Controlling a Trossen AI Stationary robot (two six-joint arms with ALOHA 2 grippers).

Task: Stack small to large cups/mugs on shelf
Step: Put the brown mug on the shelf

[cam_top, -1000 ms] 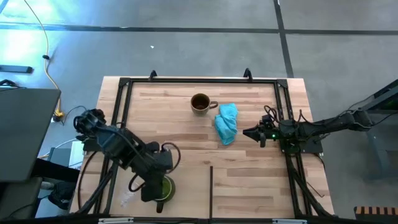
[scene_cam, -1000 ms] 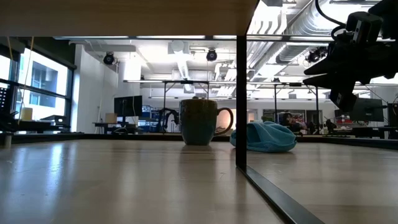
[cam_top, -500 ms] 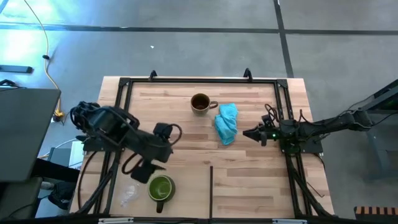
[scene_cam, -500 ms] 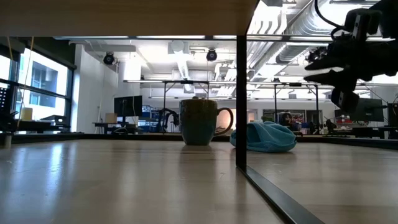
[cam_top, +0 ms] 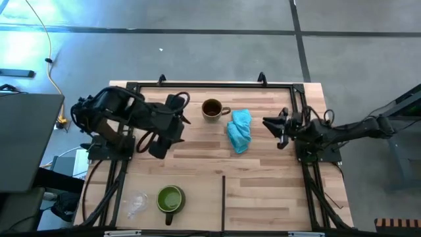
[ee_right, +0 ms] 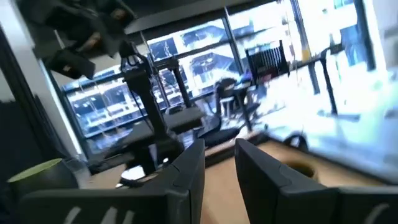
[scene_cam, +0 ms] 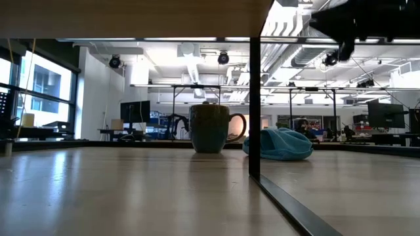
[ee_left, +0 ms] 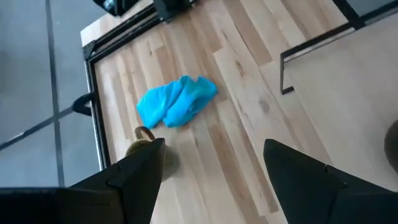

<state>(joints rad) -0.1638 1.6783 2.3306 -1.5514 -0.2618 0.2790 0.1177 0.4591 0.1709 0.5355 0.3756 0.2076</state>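
Left gripper fingers wide, empty, its arm hiding the desk beside the brown mug; right gripper fingers narrow.

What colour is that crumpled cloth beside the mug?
The cloth is light blue, clearest in the high view.

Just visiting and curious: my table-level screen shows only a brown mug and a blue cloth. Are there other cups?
Observer: Yes. From above, a green mug stands on the shelf, at the opposite edge from the brown mug.
Operator: Any third one?
Observer: A clear cup sits beside the green mug, on the left arm's side.
Operator: Is a robot hand holding anything?
Observer: The left gripper is open and empty, raised above the boards.
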